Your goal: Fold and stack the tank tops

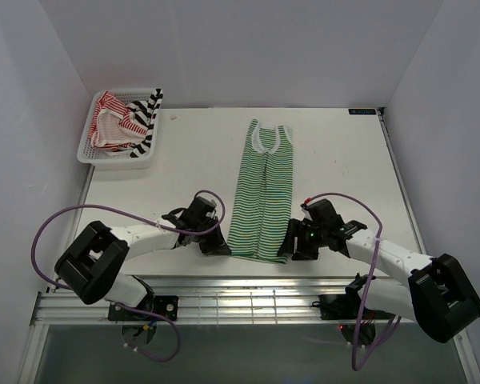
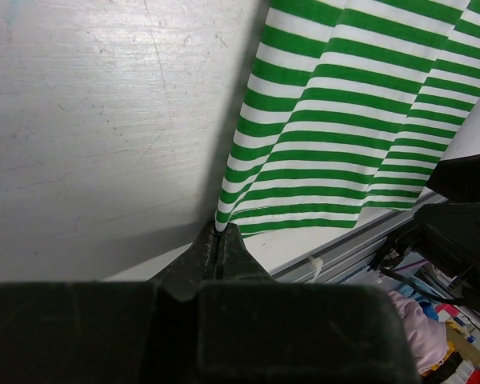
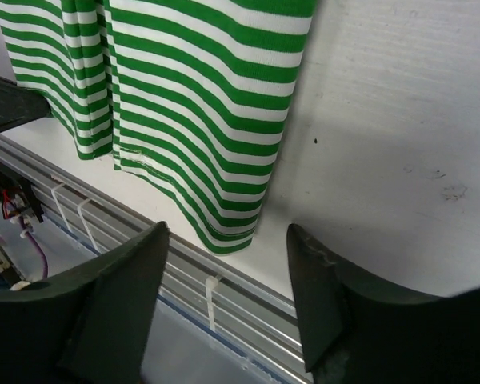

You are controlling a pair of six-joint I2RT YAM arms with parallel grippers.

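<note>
The green-and-white tank top (image 1: 262, 196) lies lengthwise mid-table, folded narrow, neck at the far end and hem toward me. My left gripper (image 1: 221, 246) is shut on the hem's lower left corner; the left wrist view shows striped cloth (image 2: 344, 136) pinched at the gripper (image 2: 218, 234). My right gripper (image 1: 293, 248) sits at the lower right corner, open. In the right wrist view that corner of the top (image 3: 192, 96) reaches between the spread fingers of the gripper (image 3: 226, 236). The red-and-white tank top (image 1: 108, 120) and the black-and-white one (image 1: 148, 120) lie crumpled in the basket.
The white mesh basket (image 1: 84, 152) stands at the table's far left corner. An aluminium rail (image 1: 248, 300) runs along the near edge just below the hem. White walls close in the left, right and back. Purple cables loop off both arms.
</note>
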